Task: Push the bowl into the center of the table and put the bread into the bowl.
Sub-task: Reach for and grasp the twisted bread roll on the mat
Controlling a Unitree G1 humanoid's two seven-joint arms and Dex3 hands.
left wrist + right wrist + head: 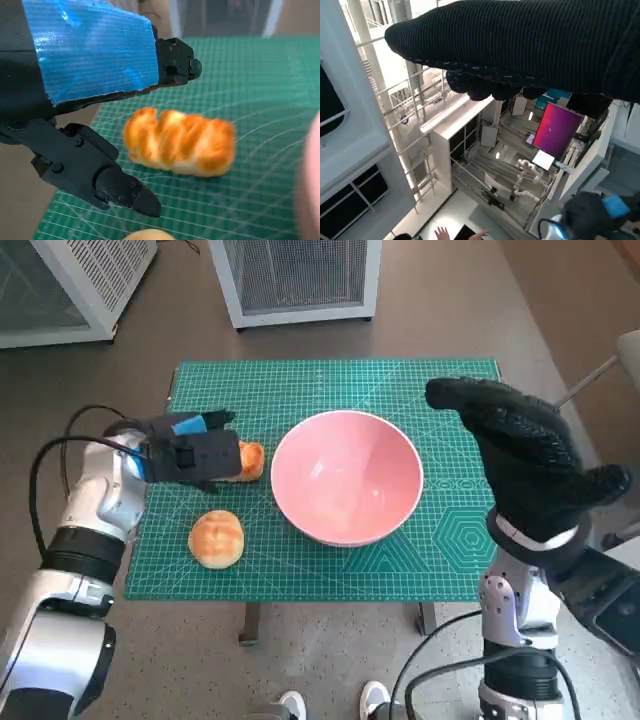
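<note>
The pink bowl (345,475) stands near the middle of the green mat. Left of it lies a braided bread roll (251,460) (180,141). My left hand (190,455) is low at the roll's left end, and its black fingers (117,187) are spread open beside the roll, so it holds nothing. A round bun (216,538) (147,235) lies nearer the front edge. My right hand (520,455) (520,45) is raised above the table's right side, its fingers stretched out and empty, clear of the bowl.
The green cutting mat (440,390) covers the small table. Two white mesh-sided cabinets (295,280) stand on the floor beyond the far edge. Shoes (375,700) show at the near edge. A person's hand (440,232) appears in the right wrist view.
</note>
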